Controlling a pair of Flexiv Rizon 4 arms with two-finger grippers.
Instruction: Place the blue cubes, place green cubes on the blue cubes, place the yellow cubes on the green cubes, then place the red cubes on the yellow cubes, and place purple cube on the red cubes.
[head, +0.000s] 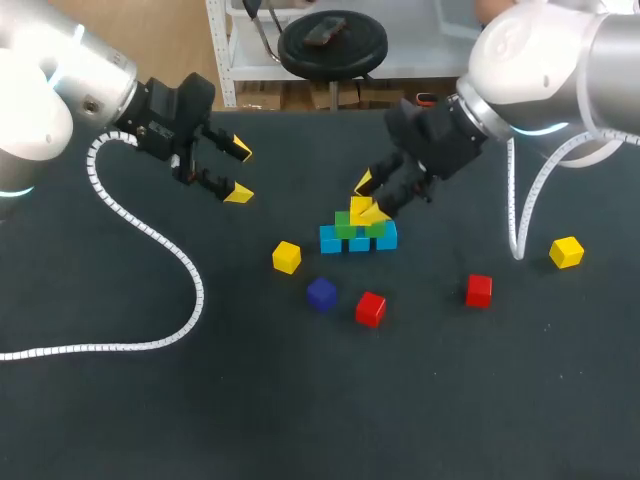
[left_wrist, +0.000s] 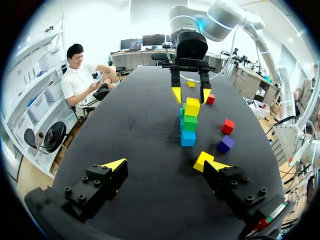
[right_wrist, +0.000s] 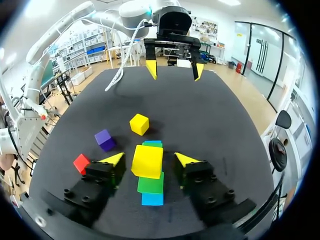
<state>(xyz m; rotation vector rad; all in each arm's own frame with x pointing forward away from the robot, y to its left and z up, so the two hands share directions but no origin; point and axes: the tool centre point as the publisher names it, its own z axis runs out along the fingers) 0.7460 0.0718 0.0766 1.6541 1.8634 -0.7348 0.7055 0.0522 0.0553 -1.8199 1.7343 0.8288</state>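
near the middle of the head view three blue cubes (head: 331, 241) lie in a row on the table (head: 150, 400), with two green cubes (head: 343, 226) on them and a yellow cube (head: 358, 206) on top. the right gripper (head: 368, 198) hangs at that top cube, fingers apart on either side; in the right wrist view they seem to stand just clear of its faces. the left gripper (head: 239, 171) is at upper left, fingers wide apart, holding nothing. a second yellow cube (head: 286, 257) lies left of the pile, a purple cube (head: 321, 294) and a red cube (head: 370, 309) below it, another red cube (head: 478, 291) lower right, and a third yellow cube (head: 566, 252) at far right.
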